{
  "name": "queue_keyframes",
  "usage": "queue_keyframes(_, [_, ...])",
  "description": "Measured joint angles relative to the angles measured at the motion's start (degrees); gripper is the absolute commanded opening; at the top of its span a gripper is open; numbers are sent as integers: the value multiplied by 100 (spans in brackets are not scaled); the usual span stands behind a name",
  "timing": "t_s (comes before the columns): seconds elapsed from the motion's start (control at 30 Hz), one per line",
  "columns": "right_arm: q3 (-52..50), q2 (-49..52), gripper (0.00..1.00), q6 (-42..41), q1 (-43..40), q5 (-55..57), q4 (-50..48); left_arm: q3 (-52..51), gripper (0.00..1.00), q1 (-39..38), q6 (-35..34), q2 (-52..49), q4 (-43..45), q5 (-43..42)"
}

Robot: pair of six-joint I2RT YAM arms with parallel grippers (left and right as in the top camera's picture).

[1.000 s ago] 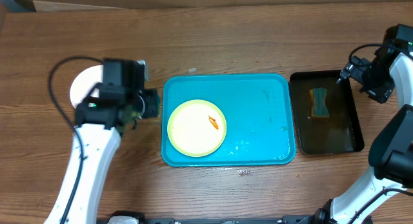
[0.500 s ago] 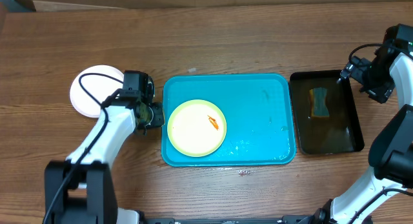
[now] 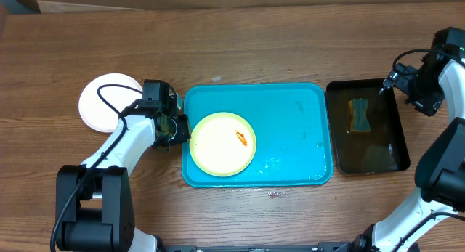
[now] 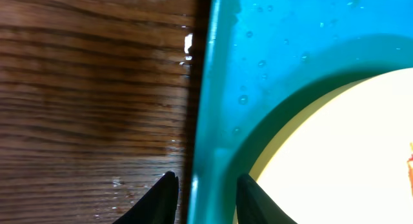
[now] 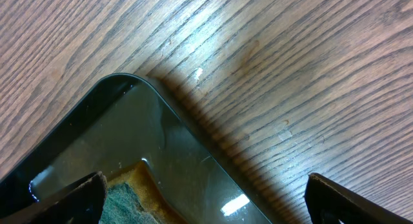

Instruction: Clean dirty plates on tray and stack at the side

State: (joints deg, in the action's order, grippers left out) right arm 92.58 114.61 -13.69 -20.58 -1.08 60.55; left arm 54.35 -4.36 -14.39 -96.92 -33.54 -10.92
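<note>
Left to right on the bench (image 3: 240, 49): a white plate (image 3: 109, 101) lies at the far left, outside the tray. The left gripper (image 4: 205, 201), jaws narrowly parted, straddles the left rim of the turquoise tray (image 3: 290, 107) without pinching it. A yellow-green plate (image 3: 221, 143) bearing a red-orange smear (image 3: 241, 138) sits in the tray's left half. The right gripper (image 5: 206, 204), spread wide and empty, hovers over the far right corner of the black tray (image 3: 378, 154), near the sponge (image 3: 358, 115).
</note>
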Motion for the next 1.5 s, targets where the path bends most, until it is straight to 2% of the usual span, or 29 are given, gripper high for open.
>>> queue_keyframes(0.3, [0, 0, 100, 0, 0, 0, 0, 0, 35, 0, 111, 0, -39, -256])
queue_keyframes(0.43, [0, 0, 100, 0, 0, 0, 0, 2, 34, 0, 149, 0, -96, -50])
queue_keyframes(0.67, [0, 0, 100, 2, 0, 0, 0, 0, 24, 0, 238, 0, -28, 286])
queue_keyframes(1.1, [0, 0, 100, 2, 0, 0, 0, -160, 24, 0, 254, -2, 59, 308])
queue_keyframes(1.4, [0, 0, 100, 0, 0, -2, 0, -160, 19, -4, 254, -105, 118, 264])
queue_keyframes(1.5, [0, 0, 100, 0, 0, 0, -2, -160, 14, -7, 254, -151, 140, 216])
